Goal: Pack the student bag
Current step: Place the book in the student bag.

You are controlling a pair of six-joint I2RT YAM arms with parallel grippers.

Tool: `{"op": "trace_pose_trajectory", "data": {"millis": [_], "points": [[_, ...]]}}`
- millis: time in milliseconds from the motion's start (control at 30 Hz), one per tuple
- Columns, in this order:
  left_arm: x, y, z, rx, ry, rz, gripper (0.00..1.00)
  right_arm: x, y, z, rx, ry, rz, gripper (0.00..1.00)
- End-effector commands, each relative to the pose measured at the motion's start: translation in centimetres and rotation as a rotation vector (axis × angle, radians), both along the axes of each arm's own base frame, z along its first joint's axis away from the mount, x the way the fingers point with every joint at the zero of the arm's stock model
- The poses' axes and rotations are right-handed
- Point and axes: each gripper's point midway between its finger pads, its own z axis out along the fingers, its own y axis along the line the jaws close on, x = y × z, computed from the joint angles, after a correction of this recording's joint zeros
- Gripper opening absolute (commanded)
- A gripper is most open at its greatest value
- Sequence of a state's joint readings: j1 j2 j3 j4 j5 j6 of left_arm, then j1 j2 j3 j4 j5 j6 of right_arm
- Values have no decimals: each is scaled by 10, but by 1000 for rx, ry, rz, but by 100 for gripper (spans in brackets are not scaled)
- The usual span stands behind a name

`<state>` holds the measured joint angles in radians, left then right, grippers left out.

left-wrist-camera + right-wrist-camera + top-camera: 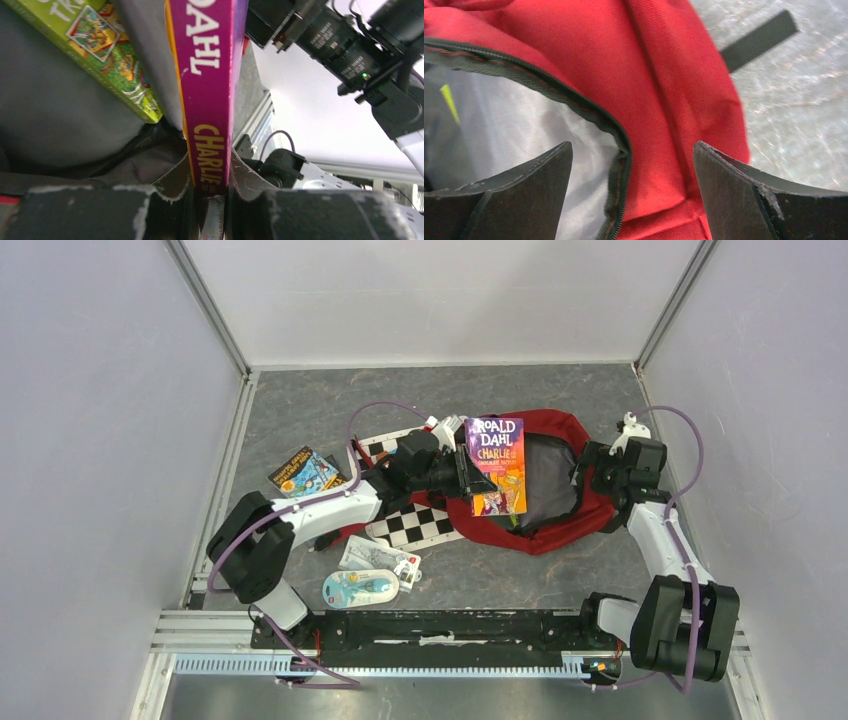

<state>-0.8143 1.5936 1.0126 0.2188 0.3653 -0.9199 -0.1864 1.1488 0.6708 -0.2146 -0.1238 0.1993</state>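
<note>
A checkerboard card (420, 524) lies just left of the student bag (560, 532), which sits open near mid-bench, slightly toward the right edge. A colourful book (305, 472) lies nearer the left edge. A blister pack (360, 588) and a small packet (378, 558) rest toward the front edge. Inside the bag, a green book (107, 60) leans on the grey lining.

The left gripper (210, 182) is pinched narrowly on a purple Roald Dahl book (497, 465), which covers part of the bag's mouth. The right gripper (633, 150) is spread wide, straddling the zipper rim; whether it touches cannot be told.
</note>
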Motion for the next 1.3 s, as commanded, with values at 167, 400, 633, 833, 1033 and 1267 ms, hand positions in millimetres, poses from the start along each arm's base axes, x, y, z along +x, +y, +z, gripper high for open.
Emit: {"op": "trace_pose_trajectory", "data": {"millis": [167, 400, 633, 833, 1033, 1267], "points": [[27, -8, 22, -58, -35, 127, 2, 35, 31, 9, 102, -153, 189, 94], [25, -5, 17, -46, -22, 142, 2, 47, 54, 5, 218, -193, 281, 73], [26, 6, 15, -27, -21, 192, 2, 49, 55, 12, 216, -217, 291, 21], [32, 10, 14, -18, -13, 241, 2, 51, 50, 37, 197, -249, 263, 0], [37, -8, 35, -93, -32, 199, 2, 44, 47, 71, 175, -303, 233, 0], [41, -29, 30, -194, -39, 145, 2, 49, 41, 141, 144, -394, 207, 0]]}}
